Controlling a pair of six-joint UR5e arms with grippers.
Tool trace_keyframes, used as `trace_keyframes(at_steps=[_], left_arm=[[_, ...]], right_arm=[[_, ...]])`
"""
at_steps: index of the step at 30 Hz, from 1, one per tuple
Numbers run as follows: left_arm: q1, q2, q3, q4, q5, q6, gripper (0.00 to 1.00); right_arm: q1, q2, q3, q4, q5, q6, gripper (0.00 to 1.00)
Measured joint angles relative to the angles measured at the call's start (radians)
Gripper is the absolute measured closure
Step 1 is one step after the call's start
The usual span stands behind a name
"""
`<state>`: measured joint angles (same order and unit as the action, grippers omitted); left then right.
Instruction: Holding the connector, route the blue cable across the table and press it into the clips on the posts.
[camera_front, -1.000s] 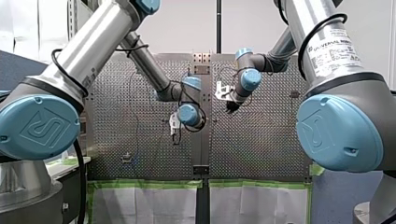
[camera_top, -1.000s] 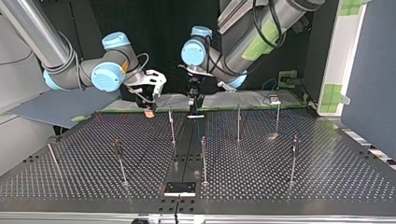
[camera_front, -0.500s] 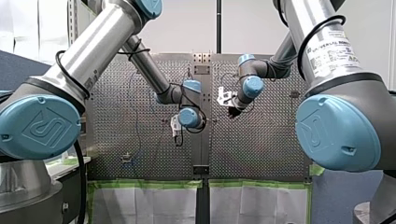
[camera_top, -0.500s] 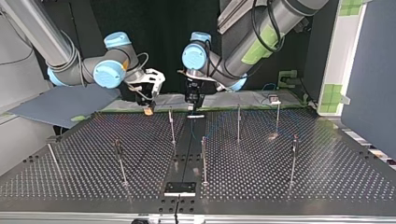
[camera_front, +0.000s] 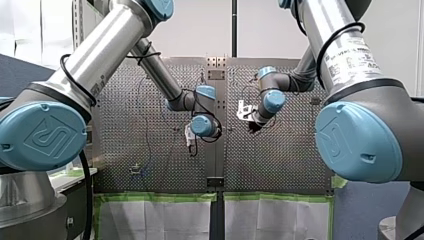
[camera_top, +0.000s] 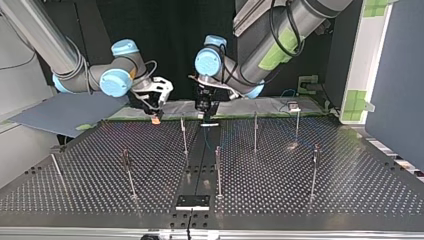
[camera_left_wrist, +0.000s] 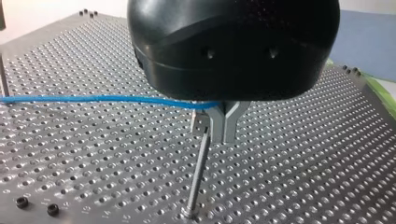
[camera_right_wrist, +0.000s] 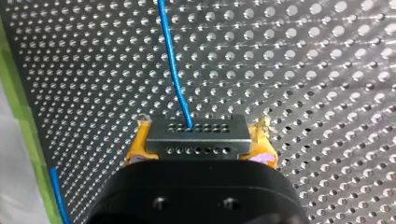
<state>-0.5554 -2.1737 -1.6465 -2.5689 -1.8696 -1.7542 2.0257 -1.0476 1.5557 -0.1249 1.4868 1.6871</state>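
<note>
bench (camera_top: 310, 195): perforated metal, fills both wide views, carries the whole setup; strip of green tape (camera_right_wrist: 21, 116) along one edge.

left arm (camera_front: 100, 55): comes in at the front view's left, ends near the bench's centre seam. right arm (camera_front: 345, 55): comes in at the front view's right, ends just across that seam (mirrored in the top view).

left hand (camera_left_wrist: 224, 139): black body, metal fingers (camera_left_wrist: 215, 122) pressed together, pinching the blue cable (camera_left_wrist: 93, 99) at their root. hangs beside one post (camera_left_wrist: 196, 182), fingertips right beside the clip (camera_left_wrist: 199, 122) on its top. touching or not, cable seated or not: can't tell.

right hand (camera_right_wrist: 200, 140): yellow pads (camera_right_wrist: 136, 145) clamped on the two ends of the connector (camera_right_wrist: 196, 133). hovers over the bench near its arm-side edge, close to the left hand but apart from it.

posts (camera_top: 218, 172): thin, upright, spread over the bench, well apart from each other.

connector: small grey block, two rows of tiny holes facing the wrist camera, level between the pads, off the bench.

blue cable: exits the connector's front face and runs ahead of the right hand over the holes. at the left hand, stretches sideways off the fingers, above the surface. second short blue stretch beside the green tape. in the top view, shows only as a faint blue trace below the left hand.
</note>
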Motion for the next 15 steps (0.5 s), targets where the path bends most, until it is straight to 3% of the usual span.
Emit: trace_keyframes(at_steps=[7, 15], left_arm=[[0.013, 0.000, 0.033, -0.022, 0.011, -0.001, 1.00], [0.001, 0.000, 0.031, -0.085, 0.011, 0.005, 1.00]], right_arm=[[-0.014, 0.005, 0.000, -0.040, -0.042, 0.021, 1.00], [-0.018, 0.009, 0.000, -0.044, -0.050, 0.025, 1.00]])
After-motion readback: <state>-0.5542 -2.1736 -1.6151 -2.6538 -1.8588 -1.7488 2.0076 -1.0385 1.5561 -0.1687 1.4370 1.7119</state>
